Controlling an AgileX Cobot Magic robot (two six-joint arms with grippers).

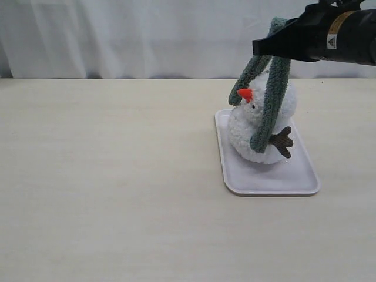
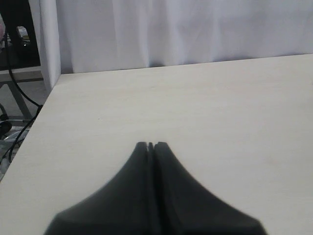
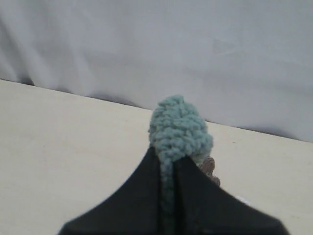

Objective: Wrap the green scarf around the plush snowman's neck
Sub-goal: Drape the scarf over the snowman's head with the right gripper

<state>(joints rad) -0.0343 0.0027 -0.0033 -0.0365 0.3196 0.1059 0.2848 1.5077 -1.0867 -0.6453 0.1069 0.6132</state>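
While pinching the green scarf (image 1: 271, 100) above the plush snowman (image 1: 249, 134), the right gripper (image 3: 167, 169) should be lowering slowly; the left gripper (image 2: 151, 145) is idling closed.

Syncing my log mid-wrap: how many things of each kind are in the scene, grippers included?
Scarf: 1, the green scarf, held by the right gripper
Plush toy: 1, the plush snowman
Tray: 1, the white tray under the snowman
Grippers: 2, counting the left gripper, shut and empty
Total: 5
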